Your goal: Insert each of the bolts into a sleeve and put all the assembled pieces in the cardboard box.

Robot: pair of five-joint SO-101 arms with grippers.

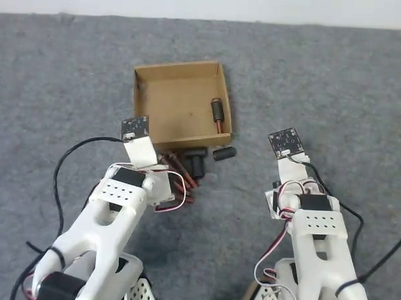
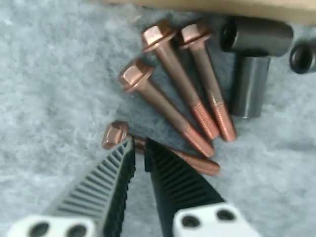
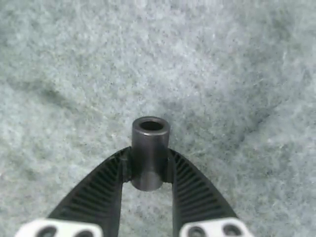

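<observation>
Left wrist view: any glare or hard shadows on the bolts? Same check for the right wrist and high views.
Left wrist view: bolts carry soft streak highlights, none blown out; shadows on the carpet are faint. Right wrist view: sleeve between the fingers has a dark bore and a soft shadow behind it. High view: light even, cardboard box mildly shaded along its inner walls.

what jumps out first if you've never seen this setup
The right gripper clamps a dark sleeve upright, its open bore showing. The left gripper hovers over one copper bolt near its head, with three more bolts and loose sleeves lying beside it, just outside the cardboard box. Inside the box, one assembled piece lies by the wall nearer the right arm.
</observation>
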